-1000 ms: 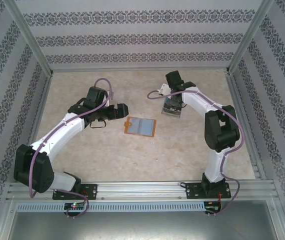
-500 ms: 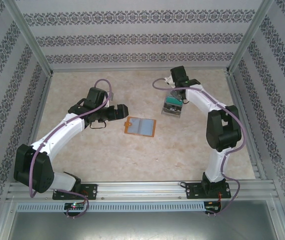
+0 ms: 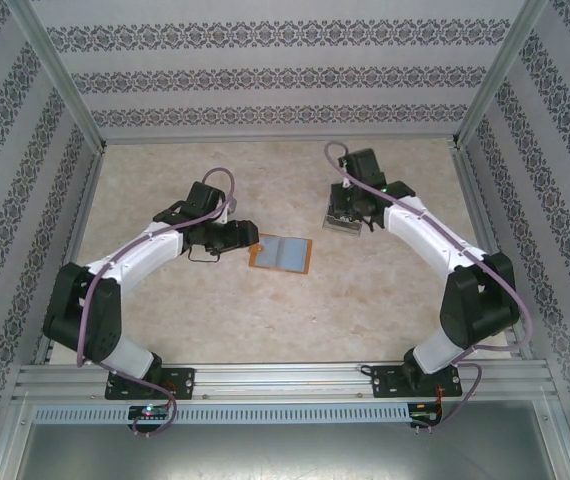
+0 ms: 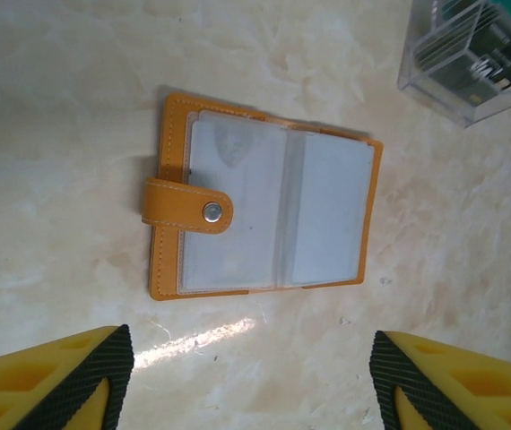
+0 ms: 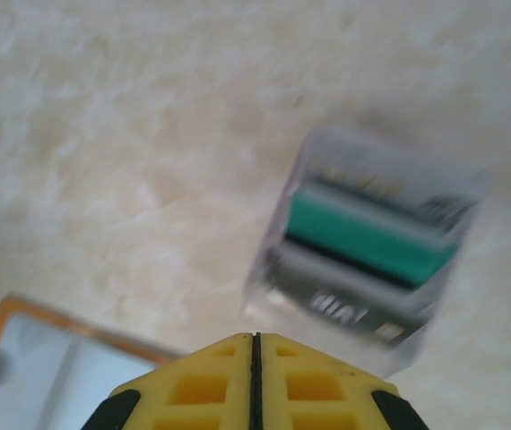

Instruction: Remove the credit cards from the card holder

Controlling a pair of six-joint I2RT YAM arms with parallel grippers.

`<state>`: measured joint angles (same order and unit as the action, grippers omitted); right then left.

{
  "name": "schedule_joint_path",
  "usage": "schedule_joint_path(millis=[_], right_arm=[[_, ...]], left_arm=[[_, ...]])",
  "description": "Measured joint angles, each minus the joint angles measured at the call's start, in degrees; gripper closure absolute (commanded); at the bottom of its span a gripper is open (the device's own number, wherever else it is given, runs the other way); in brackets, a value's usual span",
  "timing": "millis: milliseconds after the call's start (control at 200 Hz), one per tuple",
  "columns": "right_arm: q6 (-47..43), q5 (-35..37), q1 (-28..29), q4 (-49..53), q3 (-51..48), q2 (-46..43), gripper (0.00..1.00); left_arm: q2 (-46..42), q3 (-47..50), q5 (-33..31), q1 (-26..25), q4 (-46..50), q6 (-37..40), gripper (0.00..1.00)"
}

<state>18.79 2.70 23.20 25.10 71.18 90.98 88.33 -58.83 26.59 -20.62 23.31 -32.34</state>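
The card holder lies open flat on the table, an orange-tan wallet with its snap strap folded over the left page; from above it lies at mid-table. Its clear grey-blue pockets look empty. My left gripper is open, its fingers wide apart just short of the holder's near edge, with nothing between them; from above it is at the holder's left. My right gripper is shut on nothing, hovering by the clear box. A corner of the card holder shows at lower left.
The clear box with teal and black contents stands right of the card holder, under the right wrist, and shows again at the top right of the left wrist view. Patterned walls enclose the marble table.
The left gripper has moved closer to the card holder and its jaws have narrowed somewhat. The right arm swung back, then returned over the clear box, with its jaws closed.
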Motion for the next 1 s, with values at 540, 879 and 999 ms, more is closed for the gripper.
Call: schedule_joint_path(millis=[540, 879, 999], right_arm=[[21.79, -7.32, 10.71, -5.57, -13.07, 8.33, 1.00], [22.03, -7.87, 10.71, -6.32, -12.52, 11.69, 1.00], [22.01, -8.17, 10.69, -6.56, -11.98, 12.28, 1.00]], left_arm=[[14.21, -3.93, 2.47, -4.20, -3.21, -1.73, 0.55], [16.24, -4.50, 0.13, -4.55, -3.17, -1.79, 0.55], [17.05, -4.96, -0.24, -5.07, -3.15, -1.77, 0.55]])
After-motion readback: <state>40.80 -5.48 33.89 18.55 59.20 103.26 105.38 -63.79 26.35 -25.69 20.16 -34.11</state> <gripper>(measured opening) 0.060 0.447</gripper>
